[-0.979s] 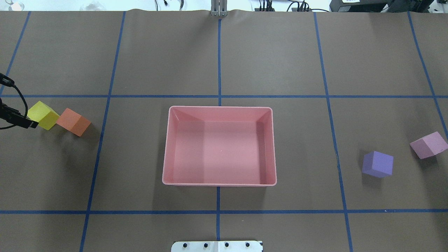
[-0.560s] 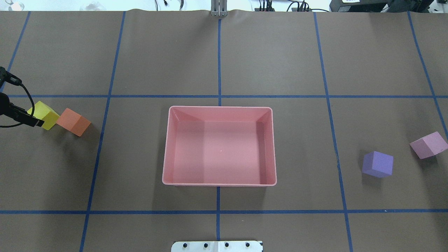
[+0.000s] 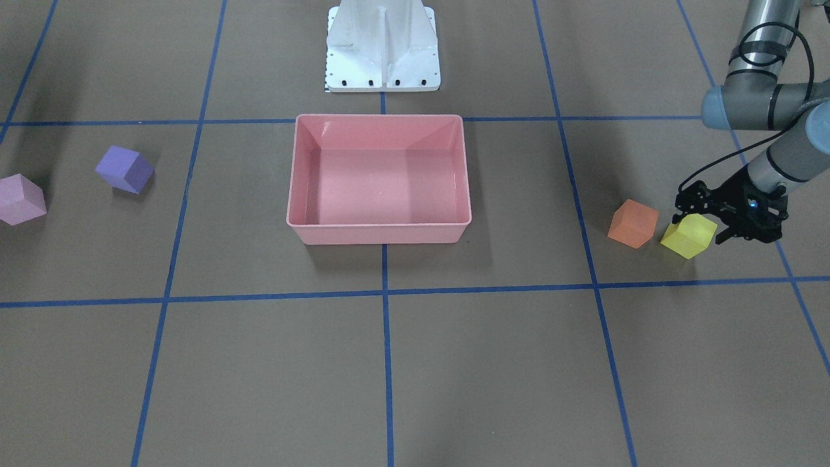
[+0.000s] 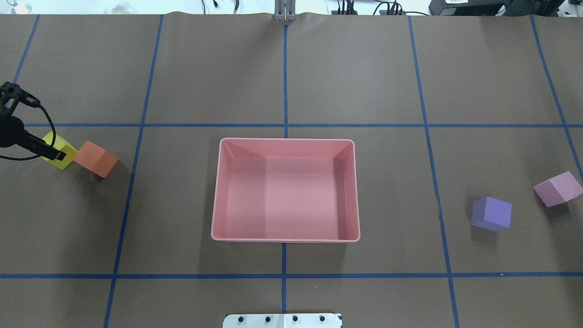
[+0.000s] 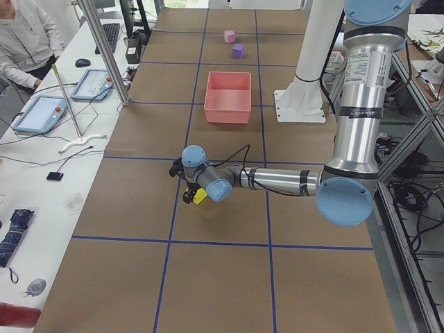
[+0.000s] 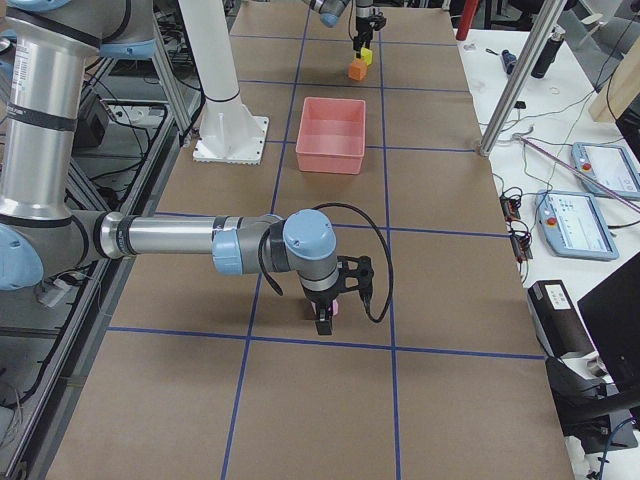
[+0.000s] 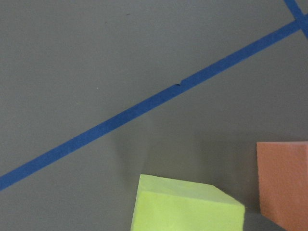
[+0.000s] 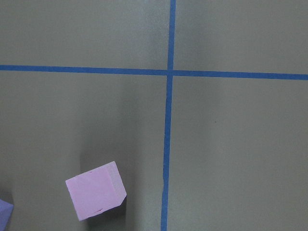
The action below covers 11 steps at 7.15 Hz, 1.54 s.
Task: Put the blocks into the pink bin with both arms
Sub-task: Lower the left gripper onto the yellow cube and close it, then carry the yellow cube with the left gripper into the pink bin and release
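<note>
Change: the left gripper [image 3: 701, 224] is sliding in from the table's left edge and is now hanging over the yellow block [image 3: 688, 236], jaws spread, gripping nothing.
Meaning: the first pick is lining up; the pink bin [image 3: 379, 233] is sitting empty at centre.
Other blocks: the orange block [image 3: 632, 222] is lying just beside the yellow one, with the purple block [image 3: 124, 169] and the light pink block [image 3: 21, 199] far right.
Right gripper [image 6: 325, 318]: hovering by the light pink block; its jaws are standing open.
Surface: brown table cover [image 4: 364, 68] carrying blue tape lines [image 4: 285, 77].
Room: a person [image 5: 21, 41] is sitting at a side bench.
</note>
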Each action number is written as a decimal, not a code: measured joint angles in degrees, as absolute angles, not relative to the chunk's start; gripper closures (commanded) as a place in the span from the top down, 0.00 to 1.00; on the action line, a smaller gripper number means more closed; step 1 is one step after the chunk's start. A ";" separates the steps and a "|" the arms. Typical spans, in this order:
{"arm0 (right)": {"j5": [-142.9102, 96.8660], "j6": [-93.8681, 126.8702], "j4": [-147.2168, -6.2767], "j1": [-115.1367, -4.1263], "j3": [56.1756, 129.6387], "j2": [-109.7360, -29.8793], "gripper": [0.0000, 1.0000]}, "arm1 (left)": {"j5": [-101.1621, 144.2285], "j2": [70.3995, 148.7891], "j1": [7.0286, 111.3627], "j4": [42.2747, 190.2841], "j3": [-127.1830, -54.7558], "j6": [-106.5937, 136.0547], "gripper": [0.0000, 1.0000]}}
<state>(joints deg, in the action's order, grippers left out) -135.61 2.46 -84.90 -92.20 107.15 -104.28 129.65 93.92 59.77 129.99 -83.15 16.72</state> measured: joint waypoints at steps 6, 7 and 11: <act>-135.68 2.74 -84.82 -92.13 106.95 -104.26 1.00 | 136.98 97.98 65.19 123.28 -89.28 18.03 0.40; -135.86 2.81 -84.82 -92.03 106.96 -104.27 1.00 | 138.05 99.91 66.15 118.23 -93.43 22.31 0.41; -136.12 3.07 -84.74 -91.12 106.96 -104.24 1.00 | 126.58 110.31 48.18 113.11 -105.08 57.92 0.47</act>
